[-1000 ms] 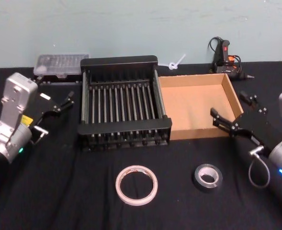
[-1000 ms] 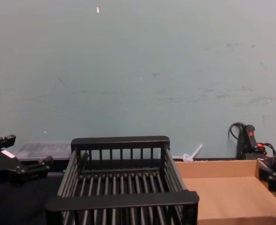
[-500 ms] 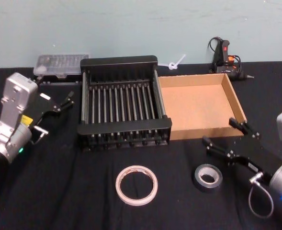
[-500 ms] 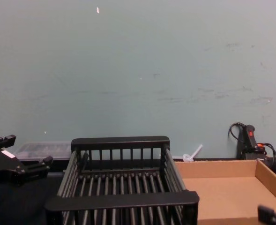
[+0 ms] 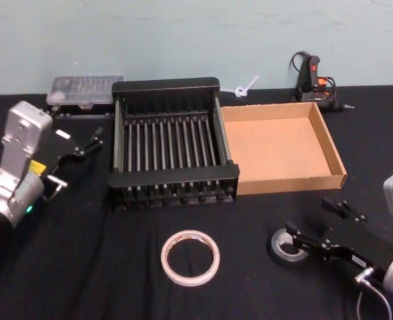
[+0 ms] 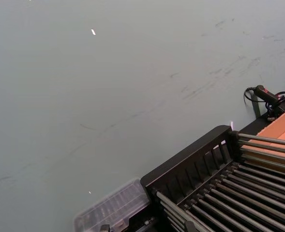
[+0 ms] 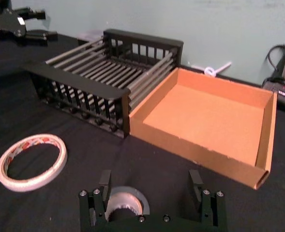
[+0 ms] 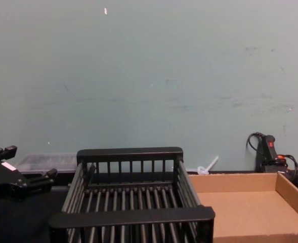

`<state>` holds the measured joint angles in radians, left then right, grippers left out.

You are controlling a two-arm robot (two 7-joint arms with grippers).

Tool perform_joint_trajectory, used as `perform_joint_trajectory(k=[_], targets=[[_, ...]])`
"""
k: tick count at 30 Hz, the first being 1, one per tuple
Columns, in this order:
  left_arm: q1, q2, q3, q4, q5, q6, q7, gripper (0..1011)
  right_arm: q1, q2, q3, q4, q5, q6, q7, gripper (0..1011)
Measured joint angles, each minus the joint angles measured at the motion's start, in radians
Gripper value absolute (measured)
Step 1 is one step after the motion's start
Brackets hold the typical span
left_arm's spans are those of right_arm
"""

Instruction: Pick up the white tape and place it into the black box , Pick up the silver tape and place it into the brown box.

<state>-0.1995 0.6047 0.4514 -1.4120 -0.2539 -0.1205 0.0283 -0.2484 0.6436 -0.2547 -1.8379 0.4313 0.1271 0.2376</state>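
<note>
The white tape (image 5: 190, 257) lies flat on the black cloth in front of the black box (image 5: 176, 175). The silver tape (image 5: 280, 247) lies to its right, in front of the brown box (image 5: 331, 143). My right gripper (image 5: 308, 216) is open and low over the silver tape, with one finger crossing the roll's right side. In the right wrist view the silver tape (image 7: 127, 197) sits near one finger of the right gripper (image 7: 150, 180), and the white tape (image 7: 32, 160) lies beyond. My left gripper (image 5: 93, 141) hovers open, left of the black box, holding nothing.
A clear plastic case (image 5: 86, 90) lies behind the black box's left corner. A black tool with cables (image 5: 313, 77) stands at the back right, a white tie (image 5: 245, 87) beside it. The brown box (image 7: 195, 150) touches the black box (image 7: 74, 79).
My right gripper has come back from the brown box's front right corner, toward me and down, to the silver tape. The left arm and both rolls have not moved.
</note>
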Motion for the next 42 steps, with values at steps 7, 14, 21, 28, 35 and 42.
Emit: perform_joint_trajectory(k=[7, 14, 21, 28, 35, 42], targets=[[0.0, 0.0, 0.0, 0.0, 0.0, 0.0, 0.0, 1001, -0.009, 0.002, 0.009, -0.004, -0.002, 0.043, 0.017, 1000], [0.0, 0.0, 0.0, 0.0, 0.0, 0.0, 0.0, 1001, -0.006, -0.005, 0.01, 0.008, -0.017, 0.079, 0.035, 1000], [0.0, 0.0, 0.0, 0.0, 0.0, 0.0, 0.0, 1001, 0.006, -0.023, 0.011, 0.031, -0.035, 0.101, 0.044, 1000], [0.0, 0.0, 0.0, 0.0, 0.0, 0.0, 0.0, 1001, 0.022, -0.04, 0.012, 0.052, -0.054, 0.13, 0.051, 1000], [0.0, 0.0, 0.0, 0.0, 0.0, 0.0, 0.0, 1001, 0.032, -0.059, 0.02, 0.068, -0.07, 0.143, 0.061, 1000], [0.0, 0.0, 0.0, 0.0, 0.0, 0.0, 0.0, 1001, 0.042, -0.071, 0.023, 0.078, -0.083, 0.141, 0.072, 1000]])
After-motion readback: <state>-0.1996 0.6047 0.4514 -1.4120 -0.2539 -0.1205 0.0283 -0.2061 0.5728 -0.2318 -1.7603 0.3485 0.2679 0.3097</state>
